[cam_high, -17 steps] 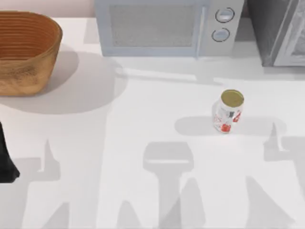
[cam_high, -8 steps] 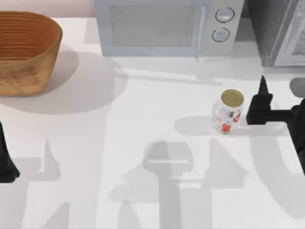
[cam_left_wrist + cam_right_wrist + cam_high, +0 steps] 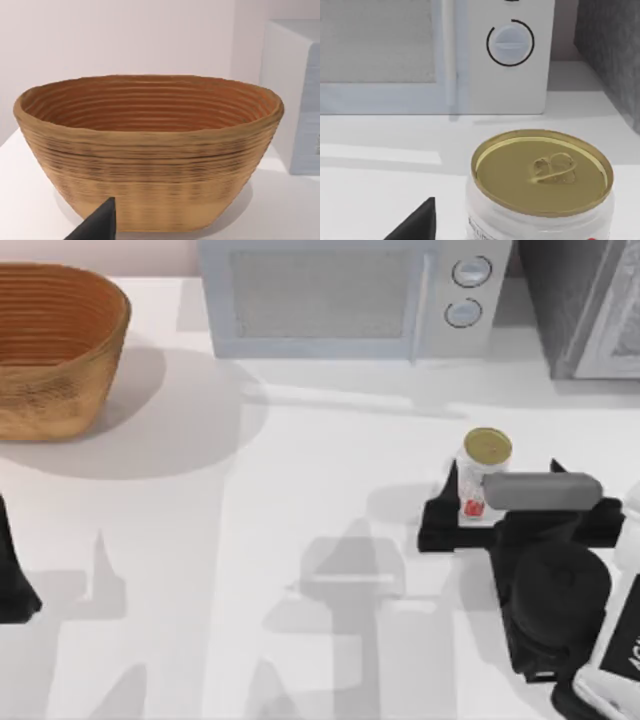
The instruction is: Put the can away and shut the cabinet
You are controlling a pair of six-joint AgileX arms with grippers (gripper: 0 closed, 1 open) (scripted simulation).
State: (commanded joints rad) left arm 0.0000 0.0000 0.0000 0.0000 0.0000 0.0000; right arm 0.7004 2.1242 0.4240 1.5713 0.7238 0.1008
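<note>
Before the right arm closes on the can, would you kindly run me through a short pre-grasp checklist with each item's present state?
1. Can upright on the table, gold lid up: ok.
2. Right gripper at the can, a dark finger on the can's left side: ok.
3. Fingers open on both sides of the can: cannot tell; the arm hides the far side in the top view.
4. Cabinet at the table's far right open to take the can: cannot tell; partly in view.
5. Microwave stands apart from the can: ok.
6. Left gripper parked at the left edge, near the basket: ok.
</note>
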